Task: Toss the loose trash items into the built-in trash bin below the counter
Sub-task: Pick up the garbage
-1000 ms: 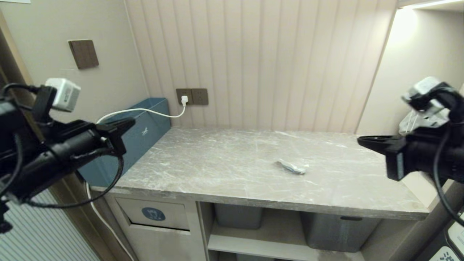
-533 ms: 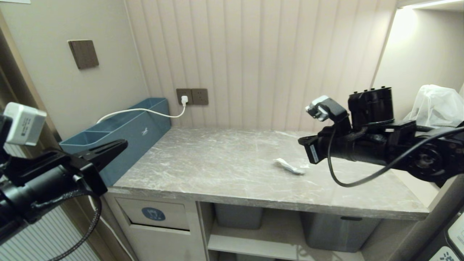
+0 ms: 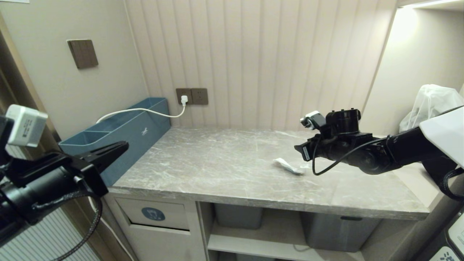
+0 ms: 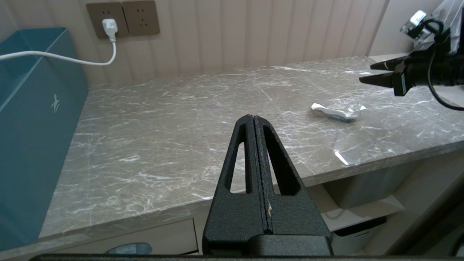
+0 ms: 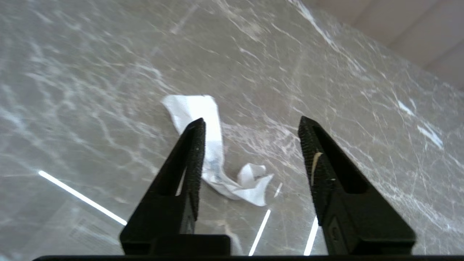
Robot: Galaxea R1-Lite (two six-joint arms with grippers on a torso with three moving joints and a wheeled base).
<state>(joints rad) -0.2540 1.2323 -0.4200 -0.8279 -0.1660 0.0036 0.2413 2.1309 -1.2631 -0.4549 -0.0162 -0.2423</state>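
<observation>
A crumpled white wrapper (image 3: 289, 166) (image 4: 339, 111) lies on the grey marble-look counter (image 3: 217, 170), right of its middle. My right gripper (image 3: 298, 148) (image 4: 366, 72) hovers just right of it and slightly above, jaws open. In the right wrist view the wrapper (image 5: 214, 156) lies beyond the open right gripper (image 5: 252, 123), partly behind one finger (image 5: 194, 145) and untouched. My left gripper (image 3: 123, 145) (image 4: 253, 117) hangs shut and empty off the counter's front left corner. Below that corner is the built-in trash bin (image 3: 154, 214), its flap closed, with a round blue sticker.
A long teal box (image 3: 119, 134) stands along the left wall, with a white cable (image 3: 145, 110) running to the wall socket (image 3: 185, 97). Grey tubs (image 3: 239, 215) (image 3: 337, 228) sit on the shelf under the counter. A white bag (image 3: 431, 105) sits at the far right.
My right arm has swung in from the right edge over the counter to the wrapper, and its jaws have opened. The left arm has dropped lower and back to the left, still shut.
</observation>
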